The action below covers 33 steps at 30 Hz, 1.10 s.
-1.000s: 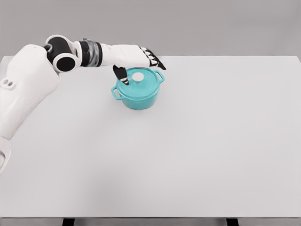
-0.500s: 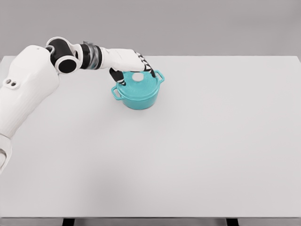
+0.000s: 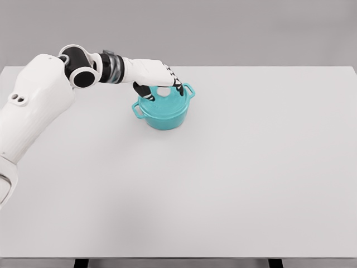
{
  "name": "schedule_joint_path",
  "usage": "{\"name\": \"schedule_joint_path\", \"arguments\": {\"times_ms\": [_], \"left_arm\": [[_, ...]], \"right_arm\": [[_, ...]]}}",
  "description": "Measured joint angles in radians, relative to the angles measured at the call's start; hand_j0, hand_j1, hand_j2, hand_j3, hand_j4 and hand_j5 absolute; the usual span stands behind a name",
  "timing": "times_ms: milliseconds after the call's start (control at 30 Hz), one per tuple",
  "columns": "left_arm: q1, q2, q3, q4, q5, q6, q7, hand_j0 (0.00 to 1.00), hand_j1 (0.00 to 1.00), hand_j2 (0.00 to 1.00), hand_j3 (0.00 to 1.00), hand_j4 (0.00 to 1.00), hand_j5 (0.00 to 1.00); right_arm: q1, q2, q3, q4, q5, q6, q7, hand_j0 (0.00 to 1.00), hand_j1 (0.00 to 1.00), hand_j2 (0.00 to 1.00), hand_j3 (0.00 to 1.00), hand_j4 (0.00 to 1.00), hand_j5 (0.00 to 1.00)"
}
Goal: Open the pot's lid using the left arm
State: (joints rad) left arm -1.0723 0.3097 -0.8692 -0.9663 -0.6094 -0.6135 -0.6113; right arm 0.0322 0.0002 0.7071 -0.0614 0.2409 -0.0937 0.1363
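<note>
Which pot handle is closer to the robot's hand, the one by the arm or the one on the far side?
The far-side handle on the pot: the left hand has fingertips right beside it. The other handle sits lower, away from the fingers.

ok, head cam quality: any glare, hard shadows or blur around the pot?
Head view: flat, even light and no glare; only a faint soft shadow under the pot; the lid's knob shows between the left hand's thumb and fingers; edges slightly soft, like compression blur, with no distortion.

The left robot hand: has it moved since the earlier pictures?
Yes. The left robot hand has come down over the back of the pot lid, and its white knob still shows. The pot keeps its place on the table.
</note>
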Motion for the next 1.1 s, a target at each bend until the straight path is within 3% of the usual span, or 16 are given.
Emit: {"name": "schedule_joint_path", "arguments": {"times_ms": [867, 1100], "left_arm": [[-0.012, 0.006, -0.011, -0.002, 0.002, 0.001, 0.000, 0.48, 0.48, 0.48, 0.48, 0.48, 0.48], [-0.026, 0.084, -0.002, -0.028, 0.007, 0.000, 0.000, 0.48, 0.48, 0.48, 0.48, 0.48, 0.48]], "right_arm": [[-0.002, 0.000, 0.000, 0.000, 0.000, 0.000, 0.000, 1.00, 1.00, 1.00, 1.00, 1.00, 1.00], [0.000, 0.000, 0.000, 0.000, 0.000, 0.000, 0.000, 1.00, 1.00, 1.00, 1.00, 1.00, 1.00]]}}
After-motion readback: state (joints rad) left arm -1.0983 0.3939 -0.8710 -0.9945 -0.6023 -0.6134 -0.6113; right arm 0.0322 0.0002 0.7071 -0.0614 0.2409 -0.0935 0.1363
